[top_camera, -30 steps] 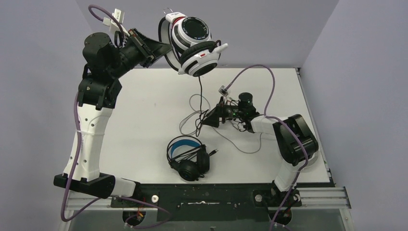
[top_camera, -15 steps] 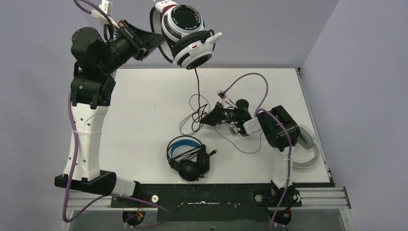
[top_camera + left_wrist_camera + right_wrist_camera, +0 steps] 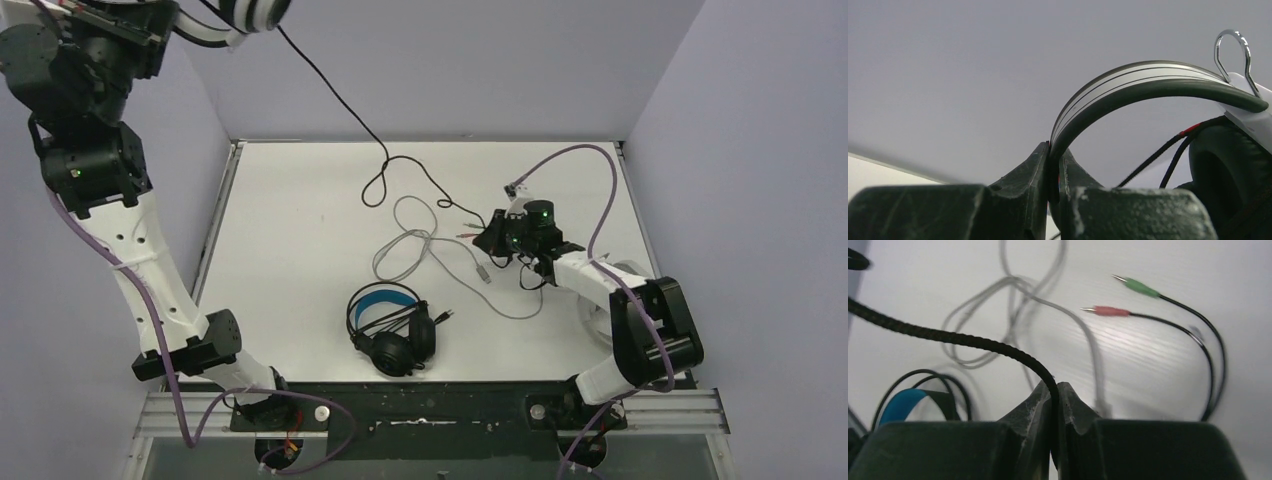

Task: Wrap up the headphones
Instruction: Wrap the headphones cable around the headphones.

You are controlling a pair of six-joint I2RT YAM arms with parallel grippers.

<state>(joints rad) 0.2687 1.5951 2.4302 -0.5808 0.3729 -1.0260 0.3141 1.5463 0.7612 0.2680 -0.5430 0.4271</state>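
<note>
The left fingers [image 3: 1054, 155] are shut tight on the band of the white headphones [image 3: 1128, 80], held high up at the far left. From above, these headphones are almost all cut off by the top edge. In the left wrist view, the curved band, a small metal hook [image 3: 1233, 50] and part of one dark ear pad [image 3: 1235, 170] show. Their black cable [image 3: 330, 95] hangs down to the surface [image 3: 290, 230], makes a loop there, and runs right to the right fingers [image 3: 1054, 390]. Those fingers are closed on the cable, low over the right side of the surface. Just past them lie a green plug [image 3: 1140, 287] and a red plug [image 3: 1110, 311] on thin black wires. A grey cable [image 3: 425, 240] lies loose in the middle, and it looks blurry in the right wrist view. The black headphones [image 3: 390, 325] with a blue band sit near the front, in the middle, and only a bit of blue peeks into the right wrist view.
</note>
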